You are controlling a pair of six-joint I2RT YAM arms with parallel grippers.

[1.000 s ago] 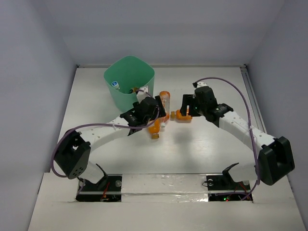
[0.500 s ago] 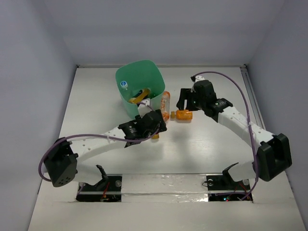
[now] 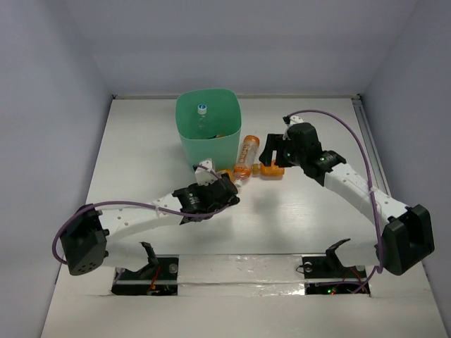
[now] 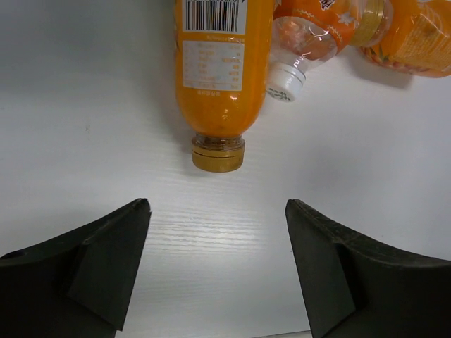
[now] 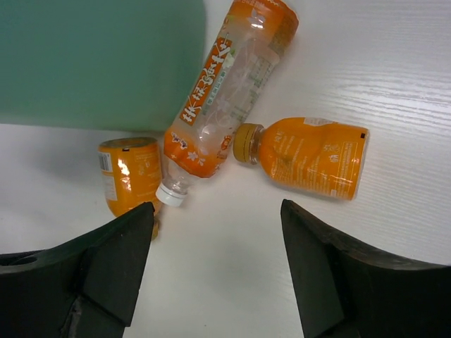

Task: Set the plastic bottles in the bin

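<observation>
The mint-green bin (image 3: 208,138) stands upright at the back centre. A clear bottle with a blue cap (image 3: 202,110) and something orange lie inside it. Three bottles lie on the table, two right of the bin and one in front of it. One is orange with a barcode label and gold cap (image 4: 215,70) (image 5: 129,176). One is clear with an orange label and white cap (image 3: 244,153) (image 5: 224,98) (image 4: 304,39). One is a short orange bottle (image 3: 272,169) (image 5: 310,158) (image 4: 416,35). My left gripper (image 3: 225,184) (image 4: 217,208) is open and empty, just short of the gold cap. My right gripper (image 3: 270,155) (image 5: 215,205) is open and empty above the bottles.
The bin's wall (image 5: 99,63) fills the top left of the right wrist view, close to the clear bottle. The grey enclosure walls (image 3: 49,105) stand around the white table (image 3: 303,218).
The bin tilted and slid to the right, and now stands upright. My left gripper has drawn back toward the near side. My right gripper shifted slightly.
</observation>
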